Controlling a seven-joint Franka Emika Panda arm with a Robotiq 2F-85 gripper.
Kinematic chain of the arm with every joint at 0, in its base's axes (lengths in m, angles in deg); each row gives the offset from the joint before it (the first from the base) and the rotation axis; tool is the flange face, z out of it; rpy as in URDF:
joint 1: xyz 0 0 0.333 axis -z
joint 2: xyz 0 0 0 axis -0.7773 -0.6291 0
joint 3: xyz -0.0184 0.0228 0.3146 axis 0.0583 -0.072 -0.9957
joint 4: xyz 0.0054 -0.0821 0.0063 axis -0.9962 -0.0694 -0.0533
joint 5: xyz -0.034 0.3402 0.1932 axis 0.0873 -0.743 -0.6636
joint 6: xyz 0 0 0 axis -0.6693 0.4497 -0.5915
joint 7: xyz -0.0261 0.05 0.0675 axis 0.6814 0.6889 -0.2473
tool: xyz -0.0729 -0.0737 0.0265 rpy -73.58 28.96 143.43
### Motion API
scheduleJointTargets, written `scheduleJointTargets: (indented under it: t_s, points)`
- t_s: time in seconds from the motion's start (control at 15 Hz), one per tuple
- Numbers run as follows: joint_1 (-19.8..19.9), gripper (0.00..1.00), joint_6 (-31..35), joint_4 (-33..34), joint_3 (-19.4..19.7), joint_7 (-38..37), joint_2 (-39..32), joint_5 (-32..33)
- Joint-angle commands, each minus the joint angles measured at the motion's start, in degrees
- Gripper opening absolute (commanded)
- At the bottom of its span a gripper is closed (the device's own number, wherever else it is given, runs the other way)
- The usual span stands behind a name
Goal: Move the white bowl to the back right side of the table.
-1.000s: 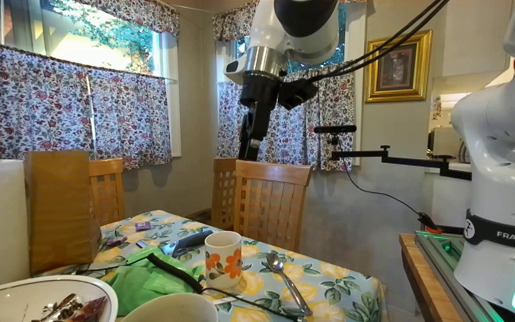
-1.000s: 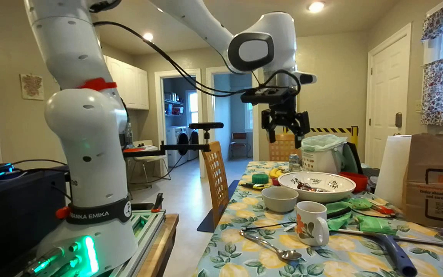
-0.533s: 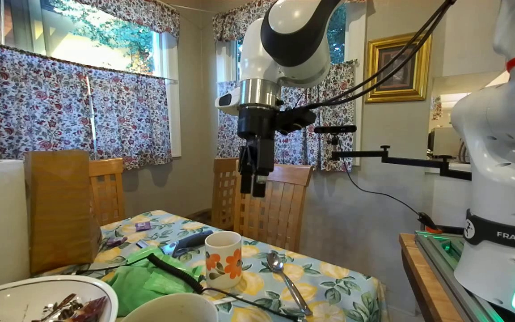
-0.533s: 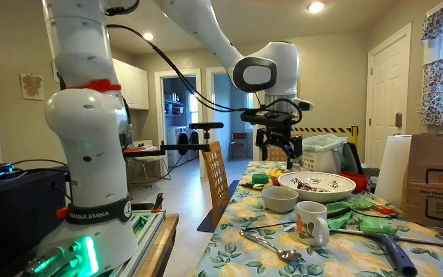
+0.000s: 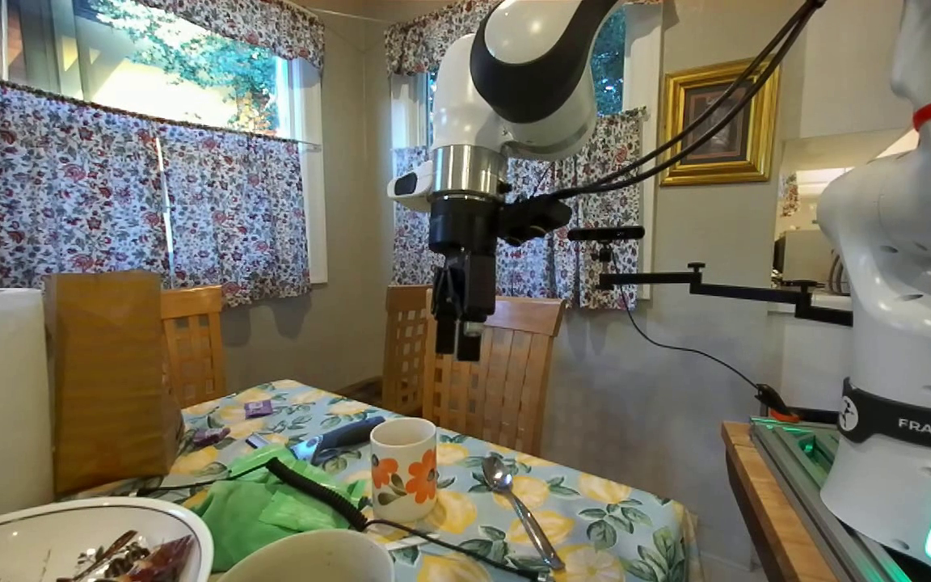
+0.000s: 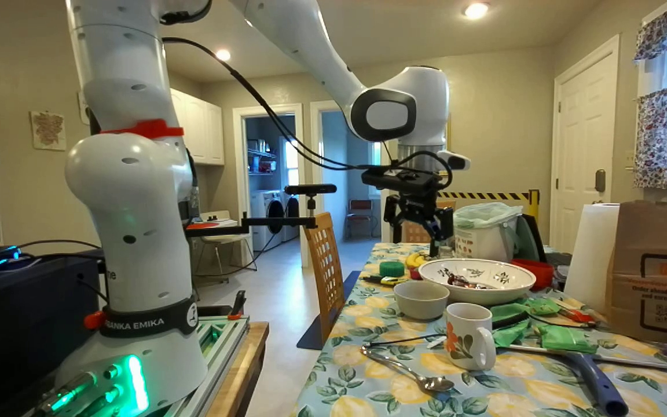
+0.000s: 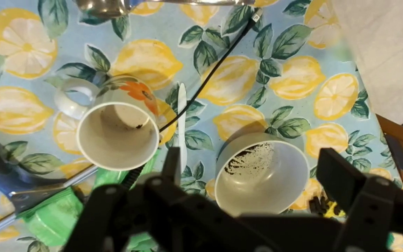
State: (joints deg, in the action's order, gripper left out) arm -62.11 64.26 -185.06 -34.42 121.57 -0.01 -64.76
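The white bowl (image 6: 421, 302) stands upright on the table (image 6: 351, 370) in an exterior view, beside the flowered mug. Only its upper part (image 5: 312, 558) shows at the bottom edge of an exterior view. In the wrist view the bowl (image 7: 262, 182) lies between the fingertips, with dark specks inside; its lower edge is hidden by the gripper. My gripper (image 6: 414, 237) is open, empty and well above the table. It points down, with its fingers (image 7: 253, 162) wide apart and not touching the bowl.
The flowered mug (image 6: 462, 341) and the wide dish (image 6: 478, 295) with dark food stand close to the bowl. A spoon (image 6: 403, 368), a black cable (image 7: 215, 68), a white knife (image 7: 182, 126) and green packets (image 6: 565, 337) lie near. A paper bag (image 6: 658, 272) stands farther off.
My gripper has come down and swung from a tilt to nearly straight down. In the last half second it has sunk only slightly. The bowl has not moved.
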Motion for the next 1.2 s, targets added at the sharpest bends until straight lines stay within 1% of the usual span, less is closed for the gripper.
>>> scheduleJointTargets:
  t_s: [0.0, 0.13, 0.27, 0.47, 0.73, 1.13]
  points:
    - [0.85, 1.00, 1.71, 3.11, -2.28, -2.48, -5.63, -3.39]
    - [1.20, 1.00, 4.63, 4.97, -3.46, -5.91, -9.27, -3.43]
    - [1.62, 1.00, 7.45, 7.28, -4.74, -7.36, -13.11, -6.07]
    - [3.19, 1.00, 11.12, 11.03, -7.27, -9.65, -18.48, -8.20]
    - [4.77, 1.00, 15.11, 15.06, -10.54, -13.47, -24.89, -5.77]
    - [6.04, 1.00, 18.28, 16.86, -16.12, -13.11, -32.09, -3.34]
